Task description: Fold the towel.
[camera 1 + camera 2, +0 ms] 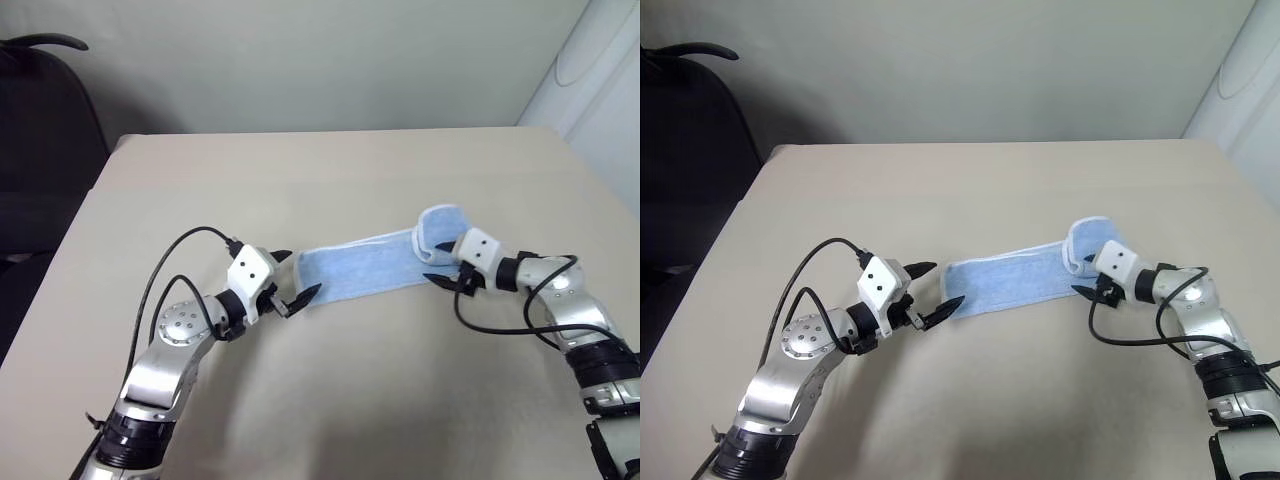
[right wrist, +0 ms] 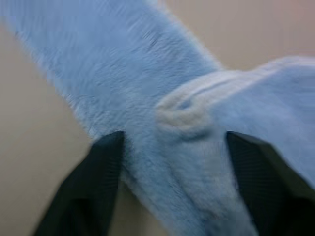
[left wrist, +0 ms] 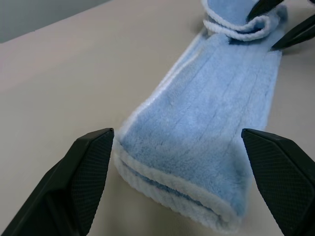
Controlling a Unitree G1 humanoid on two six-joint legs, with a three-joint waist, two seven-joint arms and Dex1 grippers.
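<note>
The towel (image 1: 365, 268) lies on the beige table (image 1: 330, 180) as a long light blue strip, doubled into layers with whitish edging. Its right end (image 1: 440, 225) curls up and over itself. My left gripper (image 1: 297, 276) is open at the strip's left end, one finger on each side of that end, just off the cloth. In the left wrist view the layered end (image 3: 187, 162) lies between and ahead of the spread fingers (image 3: 83, 177). My right gripper (image 1: 437, 265) is open at the curled end, and the cloth (image 2: 172, 113) lies between its fingers (image 2: 98, 182).
A black chair (image 1: 40, 130) stands beyond the table's far left corner. A white panel (image 1: 590, 90) rises at the far right. The table's left edge (image 1: 60, 260) runs close to my left arm. Black cables loop over both forearms.
</note>
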